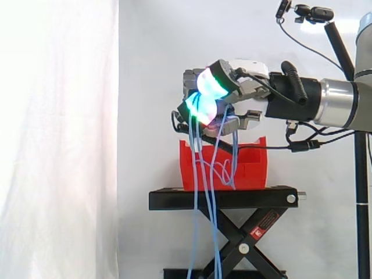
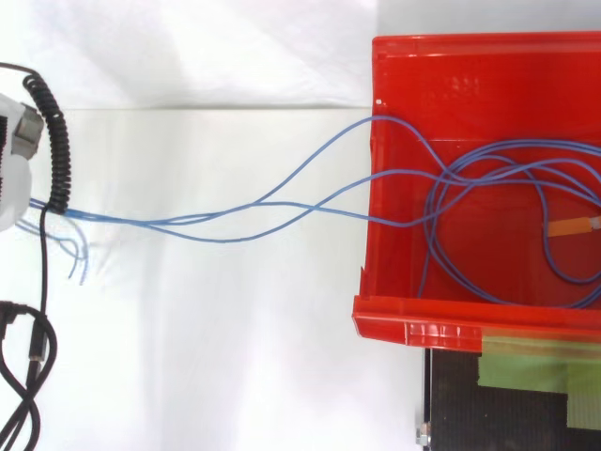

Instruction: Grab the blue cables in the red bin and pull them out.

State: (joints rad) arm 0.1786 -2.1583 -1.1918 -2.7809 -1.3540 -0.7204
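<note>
You'll see the hand (image 1: pixel 247 87) hanging above the left edge of the red bin (image 1: pixel 250 168), its fingers curled shut with the glowing pads (image 1: pixel 209 87) pinched on the blue cables (image 2: pixel 141 223). From that grip several strands drop straight down in front of the black stand (image 1: pixel 244 197), and others hang in short loops in front of the bin's middle. Look from above and you find the cables stretched from the hand across to the bin's open edge, with the rest coiled on the bin floor near an orange tag (image 2: pixel 573 226) toward its right side
</note>
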